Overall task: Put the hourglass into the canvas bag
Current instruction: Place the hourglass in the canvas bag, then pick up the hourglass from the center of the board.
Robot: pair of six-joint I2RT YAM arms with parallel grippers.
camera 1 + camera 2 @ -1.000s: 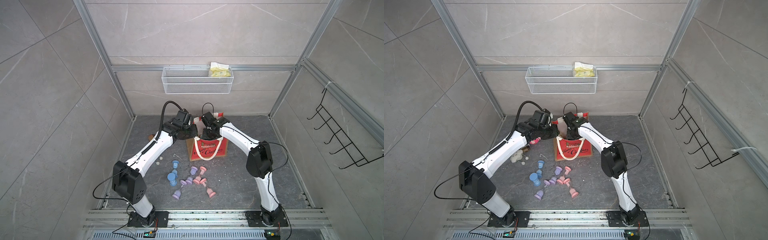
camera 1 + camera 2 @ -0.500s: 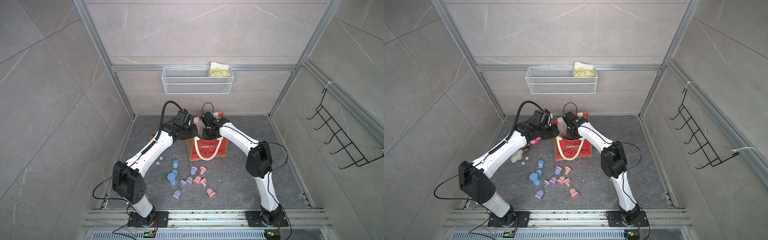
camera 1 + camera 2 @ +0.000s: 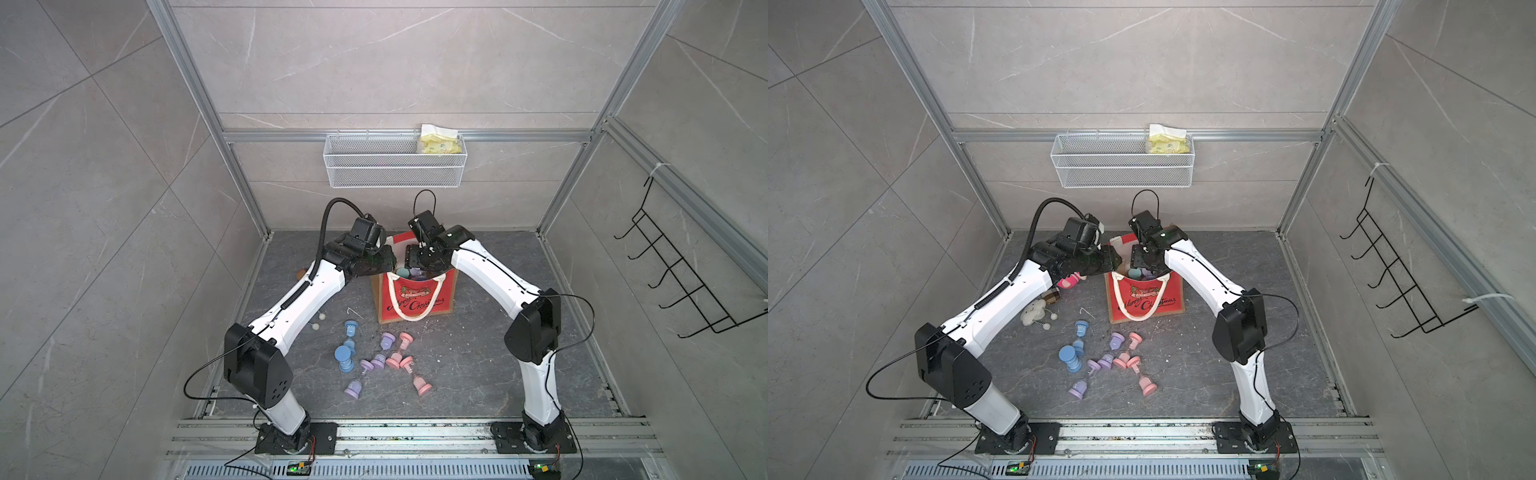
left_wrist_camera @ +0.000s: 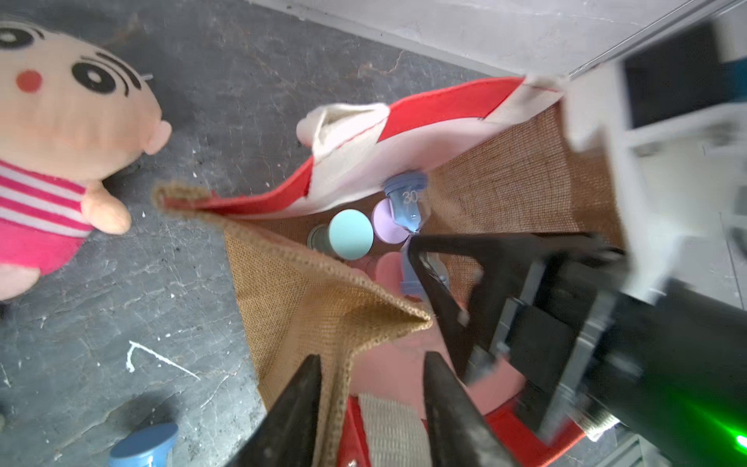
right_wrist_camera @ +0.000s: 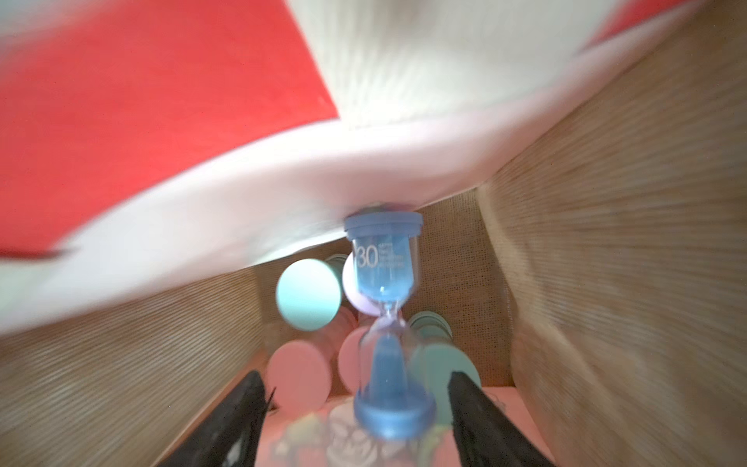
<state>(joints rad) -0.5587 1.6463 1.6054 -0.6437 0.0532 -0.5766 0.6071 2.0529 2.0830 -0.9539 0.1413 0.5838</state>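
Newly opened, right hand (image 5: 355,376) straddles the hourglass (image 5: 386,279) (inside canvas bag (image 5: 606,242)).

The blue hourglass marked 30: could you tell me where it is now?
In the right wrist view the blue hourglass is inside the canvas bag, between the right gripper's open fingers, cap against the white lining, above a teal hourglass.

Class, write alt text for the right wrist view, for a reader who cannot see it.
A blue hourglass marked 30 sits just released in the gap of the open right pincer, inside the canvas bag. Deeper in the bag lie teal and pink hourglass ends. The picture is blurred.
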